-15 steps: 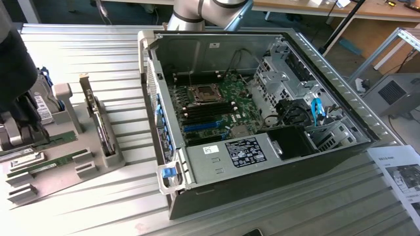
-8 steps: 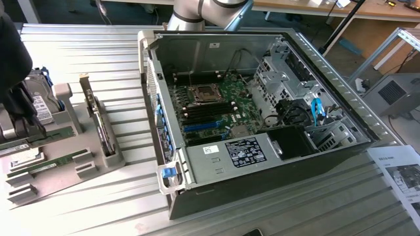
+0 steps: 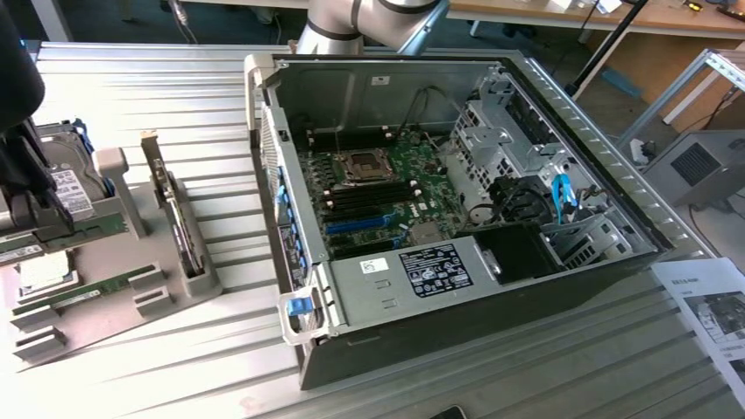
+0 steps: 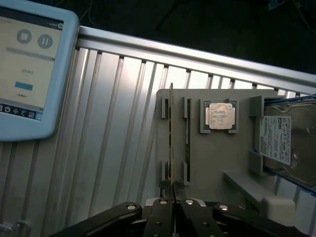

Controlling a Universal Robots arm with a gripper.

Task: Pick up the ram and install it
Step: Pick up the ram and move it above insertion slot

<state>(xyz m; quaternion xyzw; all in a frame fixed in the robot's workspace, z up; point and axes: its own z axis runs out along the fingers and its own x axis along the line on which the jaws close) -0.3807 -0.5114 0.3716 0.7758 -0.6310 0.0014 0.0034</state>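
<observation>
In the wrist view my gripper (image 4: 173, 186) is shut on the ram (image 4: 171, 133), a thin green stick seen edge-on and reaching away from the fingertips over the grey holder tray (image 4: 217, 163). It appears raised well above its slot. A second stick (image 4: 187, 136) like it lies in the neighbouring slot. In the exterior view the gripper (image 3: 35, 229) hangs at the far left over the tray (image 3: 111, 314), with a green strip of the ram (image 3: 23, 248) beneath it and the other stick (image 3: 87, 294) lying in the tray.
The open computer case (image 3: 466, 288) stands at centre, its motherboard with dark memory slots (image 3: 372, 194) facing up. On the tray are a silvery CPU (image 4: 218, 116), a hard drive (image 4: 286, 140) and an upright expansion card (image 3: 177, 223). A tablet (image 4: 29, 69) lies on the ribbed table.
</observation>
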